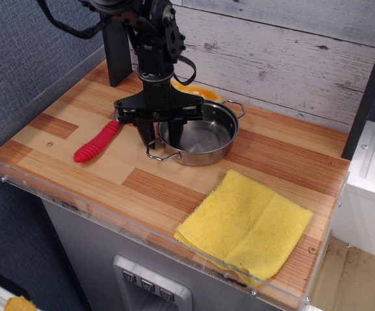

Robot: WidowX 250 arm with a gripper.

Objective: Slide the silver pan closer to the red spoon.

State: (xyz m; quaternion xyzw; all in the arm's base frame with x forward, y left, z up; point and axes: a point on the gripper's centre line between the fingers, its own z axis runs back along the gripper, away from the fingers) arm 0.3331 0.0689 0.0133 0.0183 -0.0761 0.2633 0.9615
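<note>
Two fingers straddle the silver pan's rim.

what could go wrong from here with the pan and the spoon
The gripper straddles the left rim of the round shiny steel pan, one finger outside and one inside. If that hold is loose, the pan may pivot instead of sliding.

The red-handled metal spoon lies just left of the gripper, so the outer finger could knock it away.

The pan's front wire loop handle may catch the spoon.
</note>
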